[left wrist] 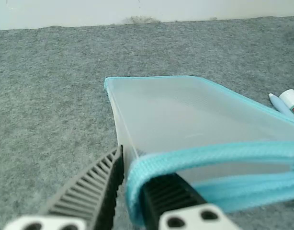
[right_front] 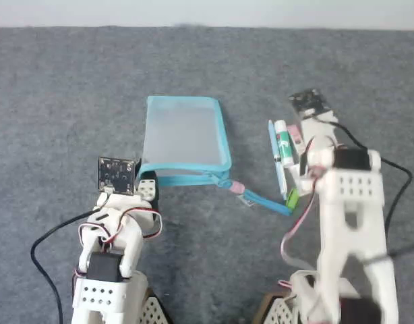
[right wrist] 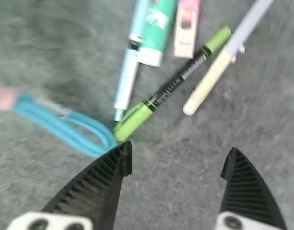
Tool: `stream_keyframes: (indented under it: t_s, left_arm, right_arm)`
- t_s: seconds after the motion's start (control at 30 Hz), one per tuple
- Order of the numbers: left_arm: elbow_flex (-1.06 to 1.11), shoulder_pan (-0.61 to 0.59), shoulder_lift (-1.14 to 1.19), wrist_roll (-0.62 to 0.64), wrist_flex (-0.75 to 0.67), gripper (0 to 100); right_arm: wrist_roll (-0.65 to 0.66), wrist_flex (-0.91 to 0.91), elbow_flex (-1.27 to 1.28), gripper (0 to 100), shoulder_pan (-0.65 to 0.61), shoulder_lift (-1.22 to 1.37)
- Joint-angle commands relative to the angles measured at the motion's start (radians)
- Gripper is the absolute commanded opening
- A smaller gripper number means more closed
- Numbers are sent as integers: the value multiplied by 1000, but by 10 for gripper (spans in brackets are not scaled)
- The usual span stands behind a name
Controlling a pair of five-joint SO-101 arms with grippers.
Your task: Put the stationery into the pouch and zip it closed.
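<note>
A translucent pouch (right_front: 183, 135) with a teal rim lies flat mid-table, its zipper side toward the arms. My left gripper (left wrist: 135, 167) is shut on the rim at the pouch's near-left corner (right_front: 148, 181). The stationery lies to the right of the pouch: a light blue pen (right wrist: 130, 72), a green glue stick (right wrist: 156, 24), a pink eraser (right wrist: 187, 26), a green-capped black marker (right wrist: 171, 91) and a cream and lavender pen (right wrist: 219, 67). My right gripper (right wrist: 178, 158) hangs open just above them, nearest the marker's green cap.
A teal wrist strap (right wrist: 65, 124) with a pink tab (right_front: 238, 187) trails from the pouch's zipper end toward the stationery. Grey felt (right_front: 72, 88) covers the whole table, with free room at left and back. A pale wall edge runs along the far side.
</note>
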Motion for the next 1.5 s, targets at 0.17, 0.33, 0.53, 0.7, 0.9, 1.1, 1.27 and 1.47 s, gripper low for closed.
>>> stream_keyframes:
  t_s: [0.17,0.33,0.53,0.7,0.9,1.1,1.27,1.47]
  left_arm:
    - [-13,0,-18,-11,-29,12]
    - [-13,0,-18,-40,-29,12]
    - [-12,0,-18,-43,-29,12]
    - [-12,0,-18,-43,-29,12]
    - [-10,0,-17,-44,-29,12]
    - [-10,0,-14,-44,-29,12]
    - [1,3,-18,-44,-32,12]
    - [1,3,-18,-44,-34,12]
  right_arm:
    - [-34,-179,-126,282,90,306]
    - [-35,-239,-175,281,114,450]
    - [-35,-318,-210,277,113,588]
    - [-29,-314,-252,111,117,641]
    - [-34,-269,-276,10,117,641]
    - [-37,-150,-338,7,150,573]
    - [-35,-30,-333,6,173,335]
    - [-28,171,-290,6,12,-27]
